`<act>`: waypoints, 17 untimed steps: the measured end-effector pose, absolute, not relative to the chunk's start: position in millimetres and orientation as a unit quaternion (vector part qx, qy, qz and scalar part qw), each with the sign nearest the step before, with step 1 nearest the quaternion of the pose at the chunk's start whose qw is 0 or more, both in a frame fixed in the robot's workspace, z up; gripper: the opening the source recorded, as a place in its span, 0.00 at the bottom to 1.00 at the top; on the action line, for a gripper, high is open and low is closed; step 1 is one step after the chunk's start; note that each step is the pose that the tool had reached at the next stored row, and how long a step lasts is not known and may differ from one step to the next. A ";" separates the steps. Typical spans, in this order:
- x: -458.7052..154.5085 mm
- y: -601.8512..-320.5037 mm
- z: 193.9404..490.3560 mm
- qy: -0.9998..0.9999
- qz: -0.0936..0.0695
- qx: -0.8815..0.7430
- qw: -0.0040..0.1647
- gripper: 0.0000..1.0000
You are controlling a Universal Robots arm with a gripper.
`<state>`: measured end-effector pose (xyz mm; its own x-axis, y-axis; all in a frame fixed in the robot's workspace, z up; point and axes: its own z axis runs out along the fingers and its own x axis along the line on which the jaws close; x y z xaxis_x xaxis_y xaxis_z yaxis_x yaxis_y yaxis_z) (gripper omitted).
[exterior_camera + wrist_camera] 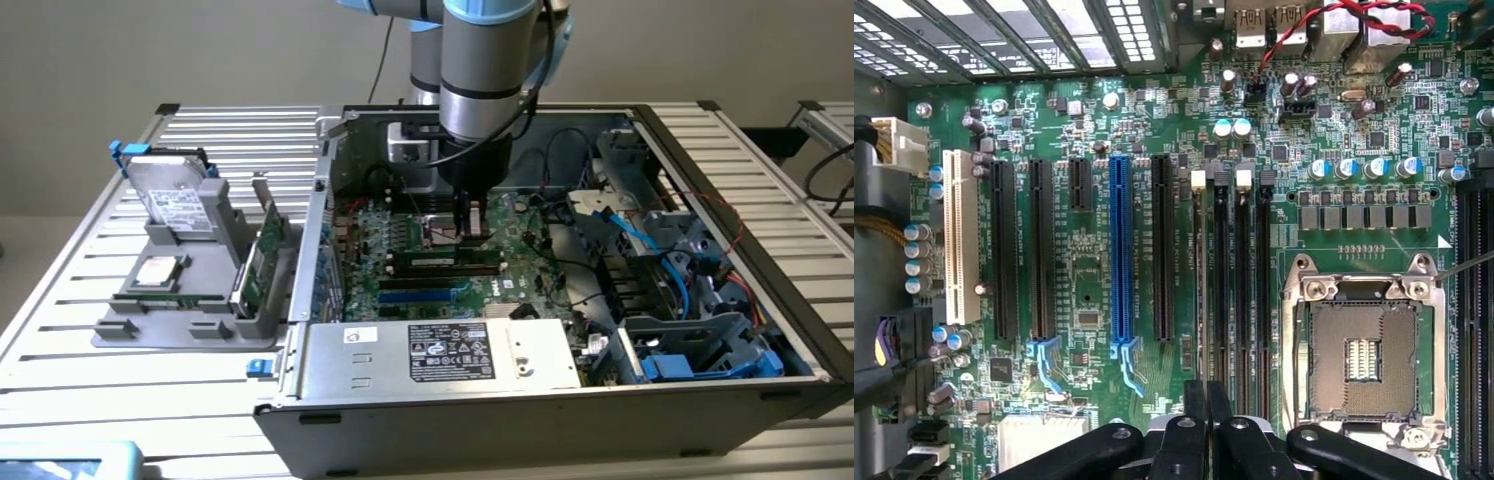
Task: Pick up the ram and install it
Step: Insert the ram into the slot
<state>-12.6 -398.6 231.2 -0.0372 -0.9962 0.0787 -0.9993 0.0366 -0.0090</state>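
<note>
Gripper point(1206, 392) fingers point(1194, 420) are sitting pressed together, gripping nothing I can make out, tips hovering over one end of the ram point(1201, 280). It's standing edge-up in the memory slot nearest the expansion slots point(1159, 250) on the motherboard point(1089, 260), inside the open case point(534, 430). Pickup and placement are looking done. Can't tell whether it's seating fully or the white latch point(1199, 180) is locking.
</note>
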 end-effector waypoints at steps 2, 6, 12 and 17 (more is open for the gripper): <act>-12.7 -398.5 231.1 -0.720 0.031 0.693 0.025 0.12; -12.6 -398.0 230.5 -0.720 0.031 0.693 0.025 0.12; -12.7 -397.2 229.9 -0.719 0.031 0.693 0.025 0.12; -12.7 -397.2 229.7 -0.720 0.031 0.693 0.025 0.12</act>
